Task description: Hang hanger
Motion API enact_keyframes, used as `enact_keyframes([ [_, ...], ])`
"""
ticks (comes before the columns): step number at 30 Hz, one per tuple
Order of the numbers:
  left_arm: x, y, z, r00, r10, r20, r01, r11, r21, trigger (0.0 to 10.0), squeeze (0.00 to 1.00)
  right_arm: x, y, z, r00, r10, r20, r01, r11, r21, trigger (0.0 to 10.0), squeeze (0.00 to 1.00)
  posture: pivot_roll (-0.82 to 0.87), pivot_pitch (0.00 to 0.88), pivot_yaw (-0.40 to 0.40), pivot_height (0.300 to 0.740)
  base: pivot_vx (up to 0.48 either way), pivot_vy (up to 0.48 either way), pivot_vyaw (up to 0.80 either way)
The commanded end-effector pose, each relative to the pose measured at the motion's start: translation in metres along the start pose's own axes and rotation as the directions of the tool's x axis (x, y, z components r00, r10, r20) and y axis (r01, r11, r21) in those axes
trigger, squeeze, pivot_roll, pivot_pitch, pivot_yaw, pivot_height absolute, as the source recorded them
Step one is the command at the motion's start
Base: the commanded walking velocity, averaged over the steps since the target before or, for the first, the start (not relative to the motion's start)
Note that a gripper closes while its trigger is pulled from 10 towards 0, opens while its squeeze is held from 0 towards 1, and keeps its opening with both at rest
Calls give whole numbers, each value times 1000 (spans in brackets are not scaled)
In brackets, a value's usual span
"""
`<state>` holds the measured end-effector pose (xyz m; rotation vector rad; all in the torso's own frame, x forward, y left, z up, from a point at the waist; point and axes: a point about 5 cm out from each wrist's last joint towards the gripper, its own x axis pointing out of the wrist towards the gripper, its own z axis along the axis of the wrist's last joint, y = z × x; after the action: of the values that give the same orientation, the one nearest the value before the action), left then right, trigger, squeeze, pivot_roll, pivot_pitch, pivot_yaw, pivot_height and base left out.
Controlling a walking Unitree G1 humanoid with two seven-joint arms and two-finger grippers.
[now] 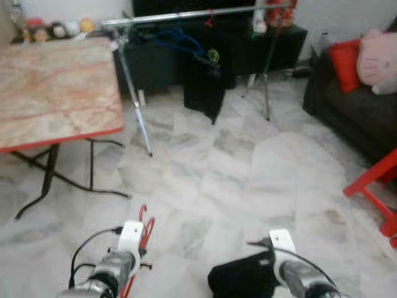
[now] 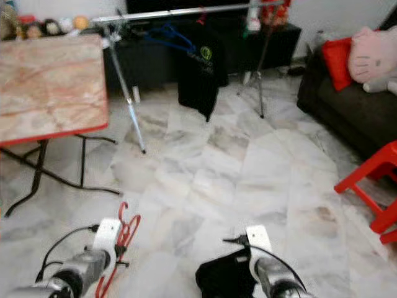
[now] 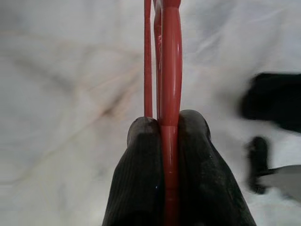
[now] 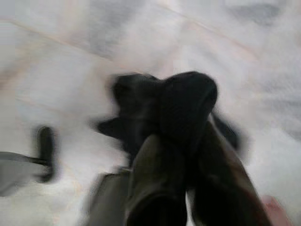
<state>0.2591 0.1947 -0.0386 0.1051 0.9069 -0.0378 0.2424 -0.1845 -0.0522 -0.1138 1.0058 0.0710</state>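
Note:
A red plastic hanger (image 1: 145, 231) sticks up from my left gripper (image 3: 168, 129), which is shut on its shaft well above the marble floor. My right gripper (image 4: 181, 122) is shut on a bunched black garment (image 1: 239, 277) beside it. Far ahead stands a silver clothes rail (image 1: 192, 13) on slanted legs. A black garment (image 1: 205, 84) and a blue hanger (image 1: 177, 38) hang from it.
A folding table (image 1: 56, 87) with a marbled top and red rim stands at my left. On the right are a dark sofa (image 1: 353, 105) with a red cushion and a pink plush, and a red chair (image 1: 378, 186). Marble floor lies between me and the rail.

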Motion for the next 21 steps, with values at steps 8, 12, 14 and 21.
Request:
enact_keyframes([
  [8, 1, -6, 0, 1000, -15, -4, 15, 1000, 5, 10000, 0, -1, -9, 3, 999, -49, 14, 48, 999, 12, 10000, 0, -86, 0, -18, 740, 0, 292, 0],
  [12, 1, -6, 0, 1000, -16, -5, 16, 1000, 6, 10000, 0, -1, -9, 3, 999, -42, 13, 42, 999, 6, 10000, 0, -86, 0, -18, 740, 0, 290, 0],
  [14, 1, -6, 0, 1000, -17, -5, 17, 1000, 6, 10000, 0, -1, -9, 3, 999, -42, 15, 42, 999, 16, 10000, 0, -86, 0, -18, 740, 0, 294, 0],
  [21, 1, -6, 1, 1000, -18, -5, 18, 1000, 8, 10000, 0, -1, -8, 4, 999, -39, 19, 39, 999, 7, 10000, 0, -83, 0, -17, 740, 0, 289, 0],
])
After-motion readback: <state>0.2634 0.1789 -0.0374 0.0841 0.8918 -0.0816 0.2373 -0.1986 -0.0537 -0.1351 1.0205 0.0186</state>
